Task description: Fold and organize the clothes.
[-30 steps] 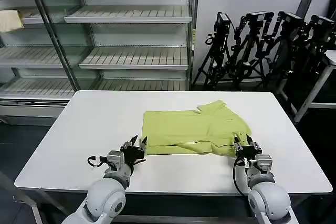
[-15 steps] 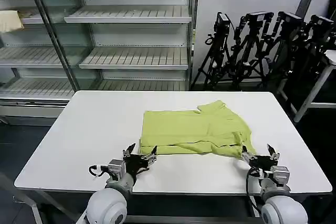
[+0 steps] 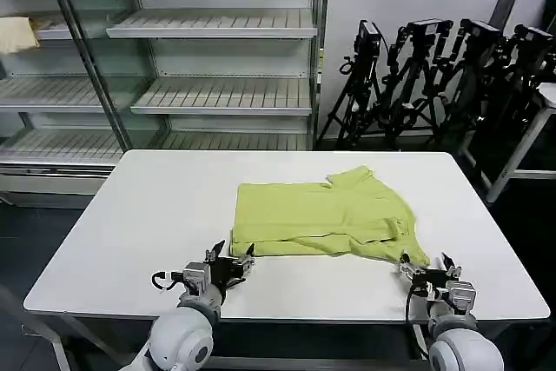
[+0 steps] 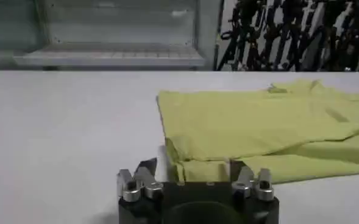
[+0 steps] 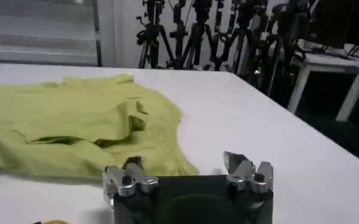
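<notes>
Even, bright overhead light falls on the white worktop (image 3: 130, 215), which shows soft sheen but no harsh glare. Shadows under the T-shirt (image 3: 321, 219) are faint. Both wrist views are slightly soft, their backgrounds blurred; the shelves (image 3: 217, 58) look dimmer.

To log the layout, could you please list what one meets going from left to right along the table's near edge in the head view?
Bare table → left gripper, open → T-shirt → right gripper, open.
</notes>
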Tool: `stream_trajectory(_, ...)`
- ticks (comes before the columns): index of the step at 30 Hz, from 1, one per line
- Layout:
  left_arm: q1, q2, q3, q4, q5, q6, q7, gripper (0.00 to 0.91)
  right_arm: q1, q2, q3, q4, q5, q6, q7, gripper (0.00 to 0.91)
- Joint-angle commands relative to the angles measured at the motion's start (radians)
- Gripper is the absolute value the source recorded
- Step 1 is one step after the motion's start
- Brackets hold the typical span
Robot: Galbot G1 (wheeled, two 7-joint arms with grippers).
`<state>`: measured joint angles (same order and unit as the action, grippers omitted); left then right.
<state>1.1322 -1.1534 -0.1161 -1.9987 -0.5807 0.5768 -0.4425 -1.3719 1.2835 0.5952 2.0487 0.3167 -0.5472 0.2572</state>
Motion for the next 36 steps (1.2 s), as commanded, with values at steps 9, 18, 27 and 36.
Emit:
stream_trajectory(9,0.004,0.002,-0.003,0.026,-0.066,0.001,0.001,0.020,-0.004,0.005,-0.018,0.005,0.012,0.006,0.001,0.000)
stream_trajectory(18,0.025,0.017,-0.020,-0.040,-0.079,0.001,0.001,0.020,-0.051,-0.008,0.000,0.086,0.018,0.011,-0.001,0.000)
stream_trajectory(27,0.122,0.072,-0.072,-0.168,-0.054,0.001,0.000,0.020,-0.195,-0.005,0.039,0.223,0.013,0.018,-0.007,0.000)
stream_trajectory(36,0.302,0.109,-0.106,-0.261,0.005,0.001,0.006,0.020,-0.341,0.007,0.049,0.307,-0.031,0.039,-0.026,0.000)
